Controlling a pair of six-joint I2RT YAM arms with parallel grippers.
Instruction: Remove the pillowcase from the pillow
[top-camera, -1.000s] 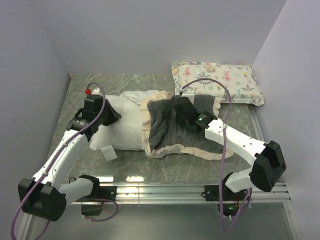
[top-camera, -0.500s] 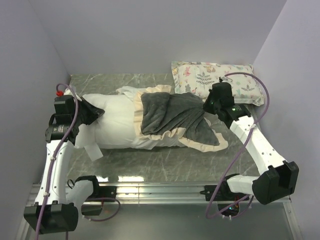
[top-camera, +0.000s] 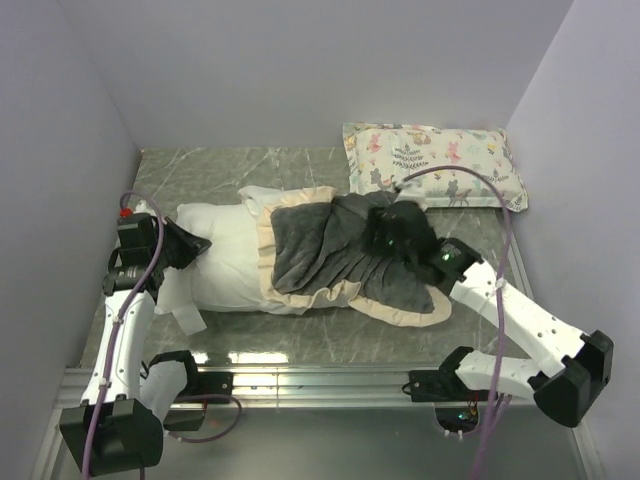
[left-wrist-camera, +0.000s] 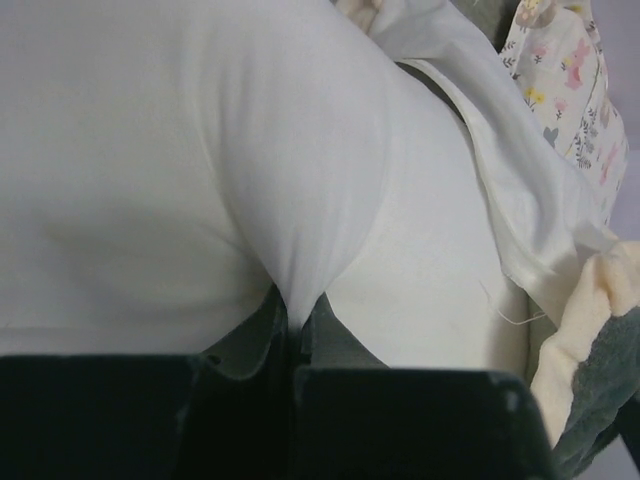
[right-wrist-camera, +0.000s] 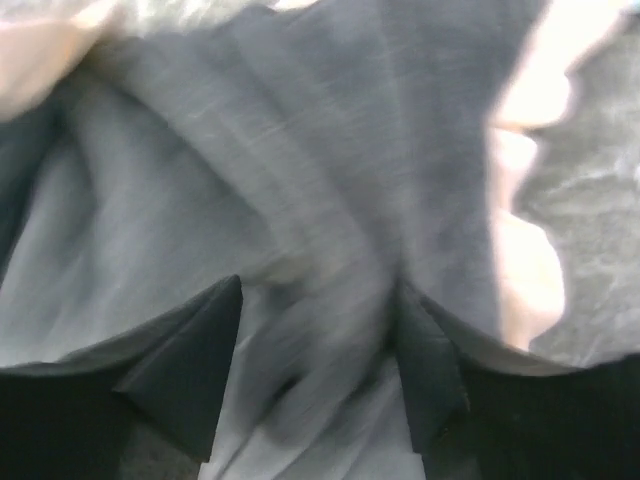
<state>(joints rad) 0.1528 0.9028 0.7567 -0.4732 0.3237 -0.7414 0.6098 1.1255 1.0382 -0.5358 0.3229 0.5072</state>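
Pillow pinched at 1 end, grey cover under the other gripper

Left gripper (left-wrist-camera: 293, 322) is closed tight on a small fold of the pillow (left-wrist-camera: 200, 150). In the left wrist view its 2 fingers meet with the white cloth squeezed between them. Ahead of those fingertips the bare white pillow swells up and fills most of the view. Further ahead and to the right, the pillowcase (top-camera: 325, 250) begins with its cream ruffled border and dark grey plush.

From above, the pillow lies across the table (top-camera: 200, 165), stretched from the left gripper toward the right gripper (top-camera: 395, 230). The half nearest the left gripper is uncovered. The other half sits inside the pillowcase, whose ruffled opening is bunched around the pillow's middle, between the 2 grippers. A white tab (top-camera: 190, 320) lies on the table just to the near side of the left gripper.

The right gripper is moving just above the grey plush at the far right part of the pillowcase. In the right wrist view its 2 fingers stand apart with grey folds filling the gap between them. That picture is blurred, but the fingers are opening, not pinching the cloth. A strip of cream ruffle shows ahead and to the right of the fingers.

Beyond the right gripper, near the back wall, lies the small printed pillow (top-camera: 435, 160), apart from the pillowcase.
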